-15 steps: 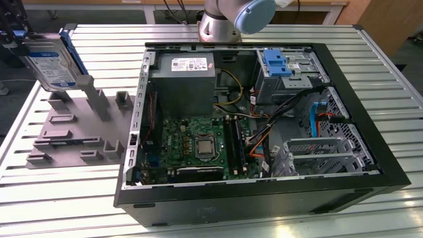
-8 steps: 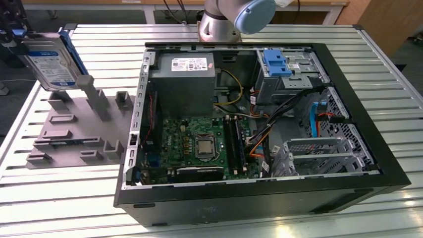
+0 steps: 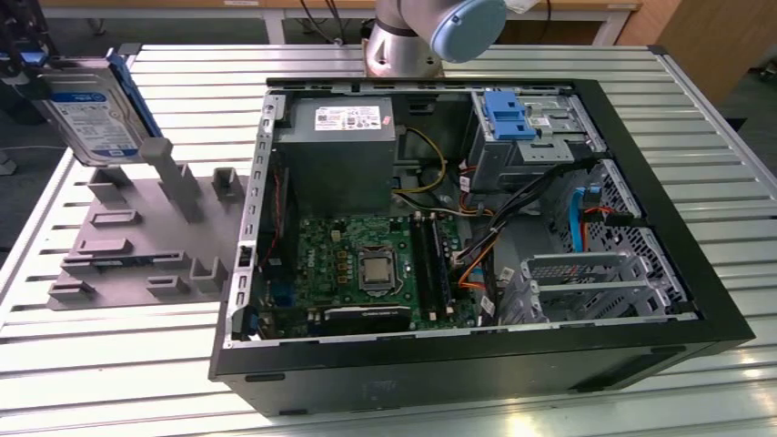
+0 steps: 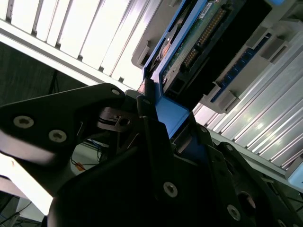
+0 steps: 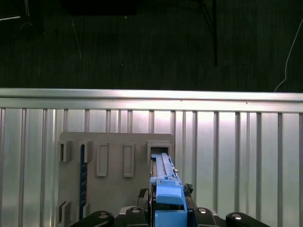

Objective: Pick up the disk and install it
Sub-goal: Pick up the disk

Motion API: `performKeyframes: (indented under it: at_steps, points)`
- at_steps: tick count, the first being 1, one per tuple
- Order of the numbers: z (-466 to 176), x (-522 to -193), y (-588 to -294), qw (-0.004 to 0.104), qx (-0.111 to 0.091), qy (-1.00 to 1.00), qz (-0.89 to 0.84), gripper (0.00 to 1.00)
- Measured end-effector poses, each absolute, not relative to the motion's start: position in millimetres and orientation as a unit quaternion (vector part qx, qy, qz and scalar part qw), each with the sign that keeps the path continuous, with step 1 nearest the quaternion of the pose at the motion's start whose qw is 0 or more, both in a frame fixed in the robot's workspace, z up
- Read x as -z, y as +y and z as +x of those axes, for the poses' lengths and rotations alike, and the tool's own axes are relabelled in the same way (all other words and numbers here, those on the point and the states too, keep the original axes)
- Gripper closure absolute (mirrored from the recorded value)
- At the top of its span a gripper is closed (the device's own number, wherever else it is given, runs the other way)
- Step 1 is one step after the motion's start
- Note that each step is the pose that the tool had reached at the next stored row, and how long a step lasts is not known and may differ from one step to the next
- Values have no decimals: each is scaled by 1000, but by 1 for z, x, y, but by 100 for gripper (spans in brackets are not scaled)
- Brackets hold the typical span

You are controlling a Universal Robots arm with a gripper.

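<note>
Black hand [image 4: 165, 118], clamped shut on the blue end rail of the disk [image 3: 91, 105], holds it nearly upright beyond its fingertips, right above the grey slotted fixture [image 3: 134, 228] on the ribbed metal bench [image 3: 109, 355], beside the open computer case [image 3: 716, 319].

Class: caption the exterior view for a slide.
Gripper grips the disk at the grey holder, beside the open computer case.

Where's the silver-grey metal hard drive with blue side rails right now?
At the exterior view's far left, the silver-grey hard drive stands on edge in the gripper, over the grey slotted stand, left of the open black computer case.
</note>
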State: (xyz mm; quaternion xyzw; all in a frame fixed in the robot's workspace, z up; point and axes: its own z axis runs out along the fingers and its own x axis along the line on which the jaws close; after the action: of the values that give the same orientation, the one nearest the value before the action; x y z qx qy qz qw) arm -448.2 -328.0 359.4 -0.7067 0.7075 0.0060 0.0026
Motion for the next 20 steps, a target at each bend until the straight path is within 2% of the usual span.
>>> performKeyframes:
  at_steps: [20]
  points:
    - [-448, -369, -328, 3, -6, 707, -707, 64]
